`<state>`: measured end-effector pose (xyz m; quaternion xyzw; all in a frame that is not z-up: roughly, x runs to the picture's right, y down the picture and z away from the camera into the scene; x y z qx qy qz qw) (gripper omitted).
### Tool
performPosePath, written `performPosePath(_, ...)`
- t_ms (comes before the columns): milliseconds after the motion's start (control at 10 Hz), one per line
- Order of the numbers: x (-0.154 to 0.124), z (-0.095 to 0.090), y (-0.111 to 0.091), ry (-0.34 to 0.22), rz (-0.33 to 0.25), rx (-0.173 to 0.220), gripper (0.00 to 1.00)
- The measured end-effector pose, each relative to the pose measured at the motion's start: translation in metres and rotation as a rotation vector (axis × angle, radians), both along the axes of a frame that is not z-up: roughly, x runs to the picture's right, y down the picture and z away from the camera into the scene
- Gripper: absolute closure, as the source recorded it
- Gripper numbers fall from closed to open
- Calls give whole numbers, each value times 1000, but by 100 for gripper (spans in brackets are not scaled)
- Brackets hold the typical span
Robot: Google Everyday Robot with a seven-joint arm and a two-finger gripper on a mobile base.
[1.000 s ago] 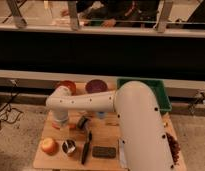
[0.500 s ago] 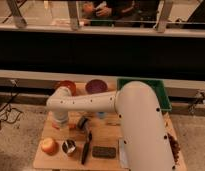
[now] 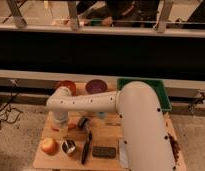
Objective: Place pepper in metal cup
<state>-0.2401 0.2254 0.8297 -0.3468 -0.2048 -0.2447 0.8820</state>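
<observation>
In the camera view the claw (image 3: pixel 61 128) hangs low over the worktop (image 3: pixel 102 163) at the pepper (image 3: pixel 71 126), just behind the cup (image 3: pixel 69 147). I cannot tell how wide it stands or whether it grips. A shallow hold could drop the pepper, and a careless swing could topple the cup.
</observation>
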Motion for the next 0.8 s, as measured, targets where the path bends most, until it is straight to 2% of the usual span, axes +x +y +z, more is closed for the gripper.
performPosePath(100,0,0,0,-3,1,0,48)
performPosePath(600,4,0,1,-12,8,-8,94)
performPosePath(800,5,0,1,-12,8,-8,96)
